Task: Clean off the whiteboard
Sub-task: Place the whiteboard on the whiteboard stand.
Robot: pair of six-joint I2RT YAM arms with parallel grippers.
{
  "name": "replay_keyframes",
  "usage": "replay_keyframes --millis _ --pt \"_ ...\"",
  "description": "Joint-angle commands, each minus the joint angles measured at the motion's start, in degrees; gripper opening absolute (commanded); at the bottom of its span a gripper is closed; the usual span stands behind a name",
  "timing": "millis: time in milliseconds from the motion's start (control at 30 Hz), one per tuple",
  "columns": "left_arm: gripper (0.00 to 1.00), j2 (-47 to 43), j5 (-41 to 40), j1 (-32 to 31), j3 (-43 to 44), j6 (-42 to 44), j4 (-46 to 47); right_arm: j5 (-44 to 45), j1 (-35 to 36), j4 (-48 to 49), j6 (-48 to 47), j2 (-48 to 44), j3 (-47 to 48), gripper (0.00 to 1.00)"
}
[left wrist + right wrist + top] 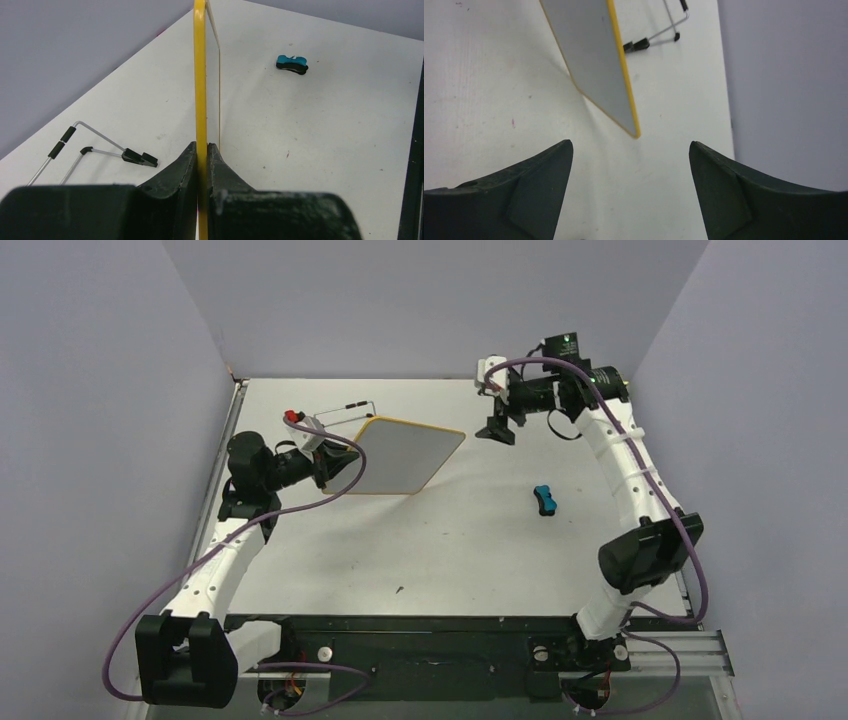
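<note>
The whiteboard [405, 455], white with a yellow frame and no marks that I can see, is held tilted above the table at left centre. My left gripper [328, 468] is shut on its left edge; in the left wrist view the yellow frame [200, 75] runs up from between the closed fingers. The board also shows in the right wrist view [591, 60]. My right gripper [496, 428] is open and empty, just right of the board's far right corner. The blue eraser [544, 499] lies on the table at centre right, also in the left wrist view [291, 63].
The wire easel stand [345, 412] lies on the table behind the board, seen in the left wrist view [95, 147] and the right wrist view [664, 30] too. Grey walls close in the table on three sides.
</note>
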Motion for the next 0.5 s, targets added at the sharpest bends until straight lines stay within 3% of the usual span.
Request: replay_keyframes --millis 0,133,367,467 --pt "0.00 -0.59 0.35 0.74 -0.35 5.64 -0.62 -2.16 6.08 -10.46 -3.60 9.17 13.23 0.81" --pt "0.00 0.14 1.32 0.67 -0.67 5.65 0.35 2.73 11.06 -6.92 0.54 13.64 16.40 0.81" --pt "0.00 0.87 3.69 0.60 -2.00 3.56 3.29 4.88 13.32 -5.27 4.23 19.30 21.35 0.77" --pt "0.00 1.49 4.66 0.58 -2.21 2.98 4.12 5.51 14.19 -4.65 5.34 21.79 22.67 0.65"
